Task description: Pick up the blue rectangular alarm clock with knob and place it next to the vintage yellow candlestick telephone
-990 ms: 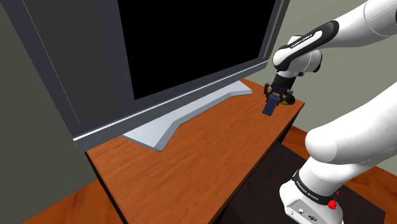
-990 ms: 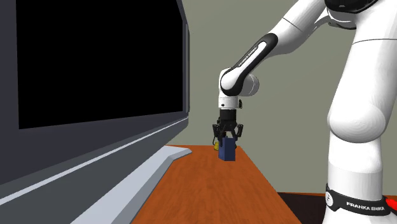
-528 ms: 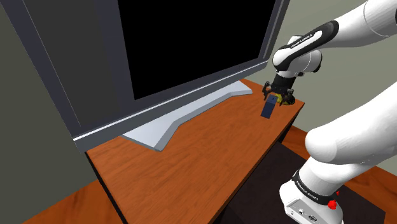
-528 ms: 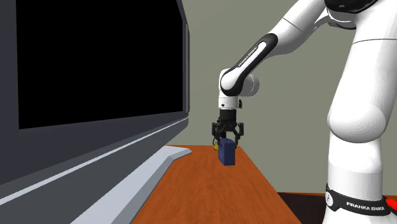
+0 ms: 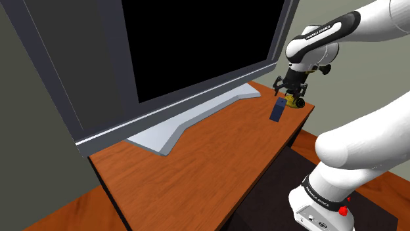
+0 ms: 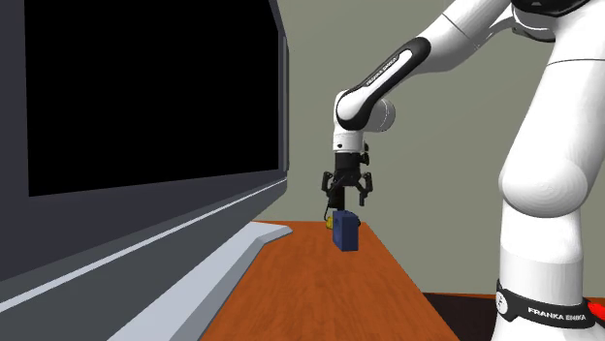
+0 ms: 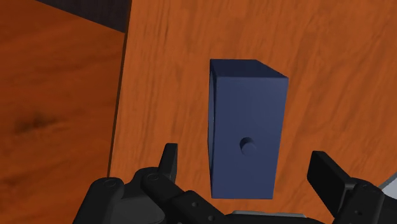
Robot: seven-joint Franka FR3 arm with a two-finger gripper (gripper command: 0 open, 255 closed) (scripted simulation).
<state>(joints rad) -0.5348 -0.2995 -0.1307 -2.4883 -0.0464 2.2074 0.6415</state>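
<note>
Fingers [image 7: 168, 162] of the all-black two-finger gripper [image 5: 290, 85] spread wide, touching nothing, hovering directly above the dark blue rectangular alarm clock [image 7: 245, 137] with a small round knob on one face. Stands free on the reddish-brown wooden tabletop [image 5: 210, 157], near its end and close to one edge. Close beside the clock, the small yellow candlestick telephone [image 5: 297, 102]; touching or apart, cannot tell. Farther along the table, the pale grey foot [image 5: 190, 121] of a large dark-framed black-screened television [image 5: 197, 46].
</note>
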